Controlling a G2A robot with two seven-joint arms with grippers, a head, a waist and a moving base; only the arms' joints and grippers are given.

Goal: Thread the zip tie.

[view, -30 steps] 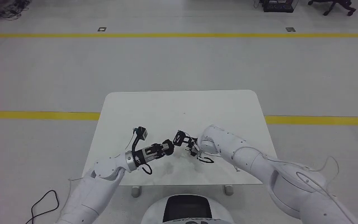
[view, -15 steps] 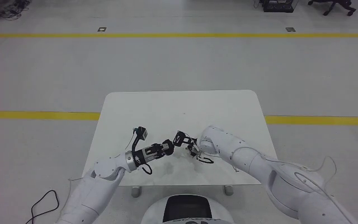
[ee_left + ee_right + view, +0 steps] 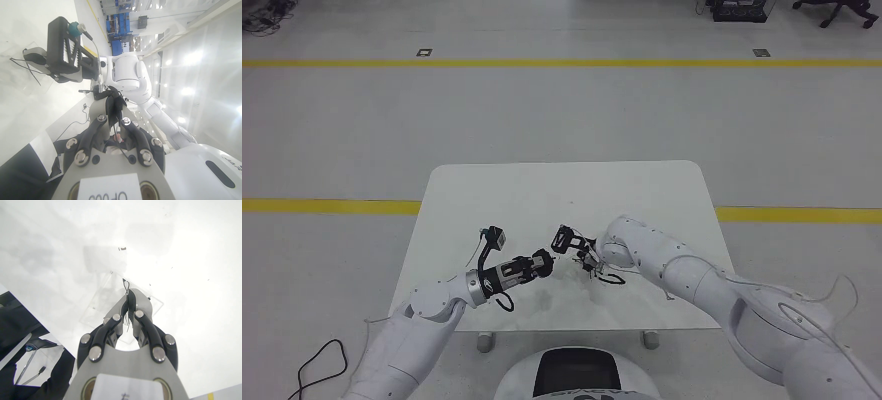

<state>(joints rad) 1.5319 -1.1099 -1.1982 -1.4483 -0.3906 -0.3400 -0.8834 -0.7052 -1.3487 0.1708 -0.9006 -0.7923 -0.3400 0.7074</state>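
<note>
My right gripper is shut on thin black zip tie strands that cross just past its tips, low over a clear plastic sheet. In the left wrist view that same right gripper shows ahead, with the zip tie strands trailing from its tips. My left gripper is shut on a thin black zip tie tail running back between its fingers. From above, the left gripper and right gripper sit close together over the near middle of the white table.
The clear sheet lies flat on the table under the right gripper. The table's near edge is close behind both grippers. Bare tabletop stretches toward the far side and both side edges.
The right arm's wrist has shifted slightly toward the far side of the table, and its gripper has closed. The left arm has kept still.
</note>
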